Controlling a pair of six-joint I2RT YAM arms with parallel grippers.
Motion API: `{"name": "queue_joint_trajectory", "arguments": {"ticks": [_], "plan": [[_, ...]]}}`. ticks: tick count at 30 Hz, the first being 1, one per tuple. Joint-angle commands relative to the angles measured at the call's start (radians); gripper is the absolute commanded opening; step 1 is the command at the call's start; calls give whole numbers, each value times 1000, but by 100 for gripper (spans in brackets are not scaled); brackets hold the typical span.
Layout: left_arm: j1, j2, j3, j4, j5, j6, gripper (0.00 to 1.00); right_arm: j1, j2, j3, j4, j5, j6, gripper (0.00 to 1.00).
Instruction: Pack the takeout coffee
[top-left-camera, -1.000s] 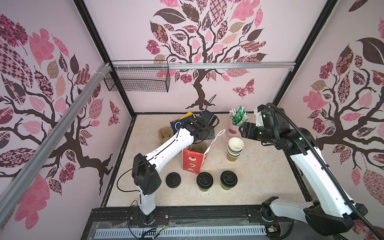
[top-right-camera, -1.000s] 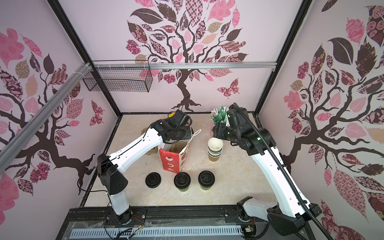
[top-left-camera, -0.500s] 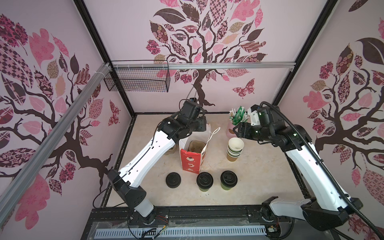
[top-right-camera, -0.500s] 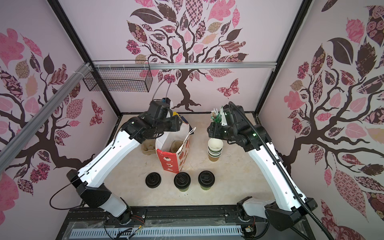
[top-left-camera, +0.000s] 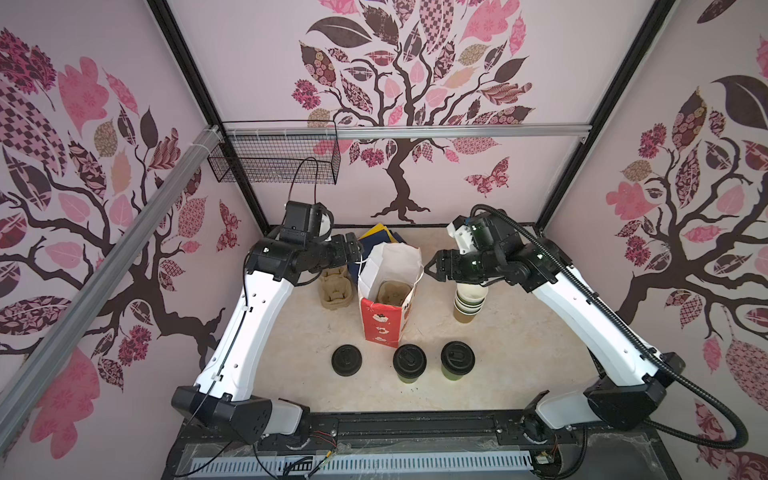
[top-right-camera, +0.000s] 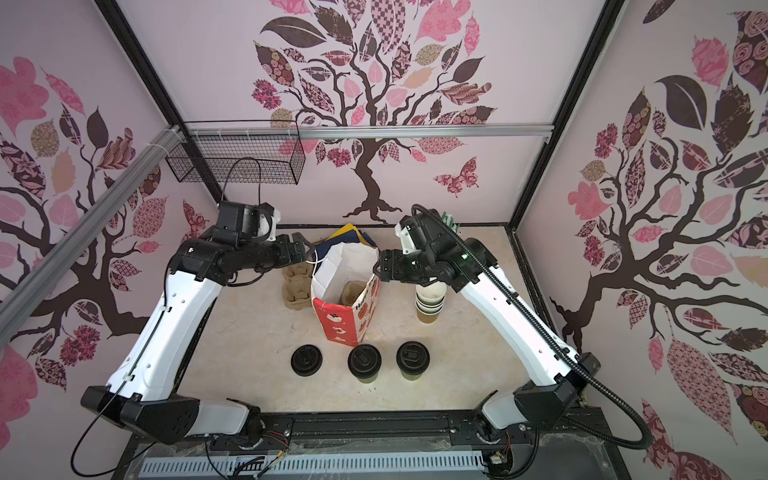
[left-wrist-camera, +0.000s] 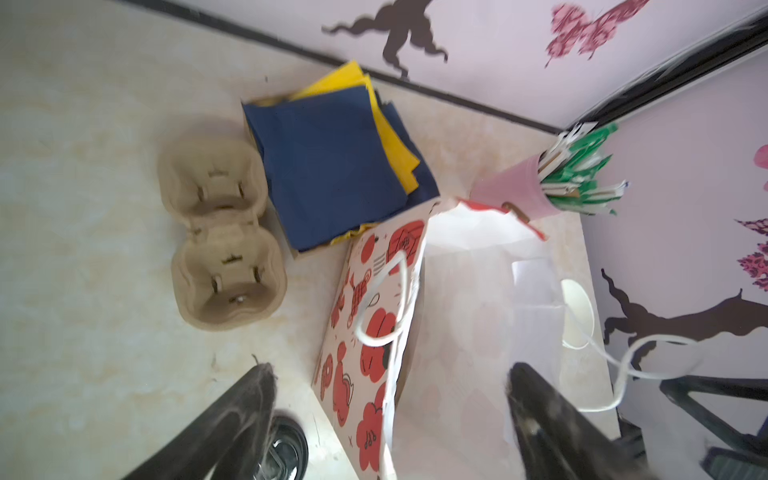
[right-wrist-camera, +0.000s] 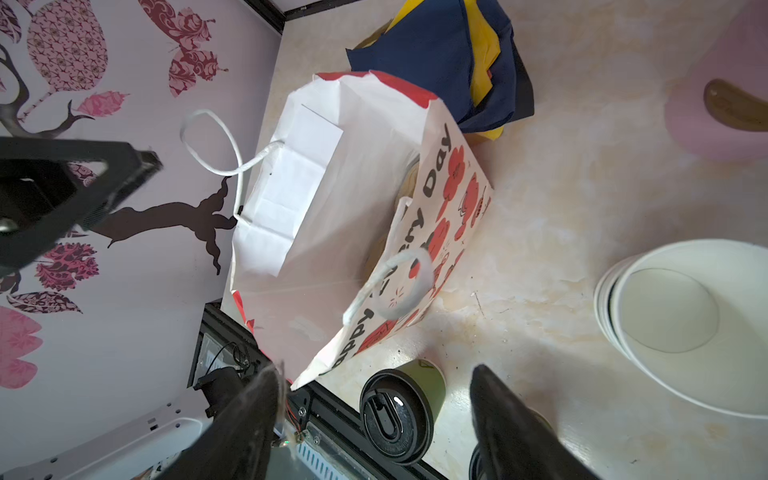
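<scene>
Both of your grippers are up at the mouth of the paper bag (top-left-camera: 382, 326), and both are empty. The left gripper (top-left-camera: 354, 249) has its jaws spread wide by the bag's left rim, and the right gripper (top-left-camera: 434, 268) has its jaws apart by the right rim. The takeout coffee is not packed yet. The two lidded cups (top-left-camera: 409, 360) (top-left-camera: 457, 357) stand upright on the table in front of the bag, side by side, the left one just off the bag's front corner. From either gripper, then, the cups lie toward the front edge and lower down, with their long axis vertical and their black sip lids on top. The right arm looks nearer to both (its wrist view already shows one lid close below its fingers), so I would lead with it. A pulp carrier (top-left-camera: 390, 292) sits inside the bag. Leave the spare carrier (top-left-camera: 333, 291), the loose lid (top-left-camera: 347, 360) and the nested lidless cups (top-left-camera: 469, 297) alone. On the bag you can read "Day" and "appy"; a handle hides the word between them. I can read no brand on the cups.
</scene>
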Motion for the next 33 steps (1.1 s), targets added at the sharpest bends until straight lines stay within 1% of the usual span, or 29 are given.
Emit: {"name": "queue_joint_trajectory", "arguments": {"ticks": [1, 4, 6, 9, 11, 15, 17, 21, 26, 30, 33], "plan": [[12, -24, -81, 36, 160, 2, 91, 14, 19, -8, 45, 14, 62, 76], [22, -38, -144, 96, 193, -12, 91, 38, 62, -11, 59, 9, 85, 75], [26, -38, -175, 125, 204, -18, 90, 62, 86, -13, 55, 52, 105, 74], [27, -36, -219, 163, 217, -28, 83, 98, 100, -27, 73, 153, 162, 70], [30, -33, -250, 200, 243, -46, 76, 113, 117, -34, 88, 191, 188, 65], [32, -30, -291, 259, 280, -84, 59, 126, 161, -21, 73, 222, 209, 58], [31, -35, -305, 280, 291, -95, 54, 129, 170, -16, 75, 243, 213, 51], [32, -50, -333, 331, 300, -126, 48, 129, 185, 3, 74, 287, 213, 35], [19, -53, -356, 387, 308, -168, 38, 127, 206, 46, 57, 336, 203, 12], [-32, -47, -354, 415, 288, -187, 35, 115, 218, 74, 44, 344, 183, 1], [-80, -38, -348, 424, 260, -206, 32, 89, 220, 84, 37, 339, 152, 0]]}}
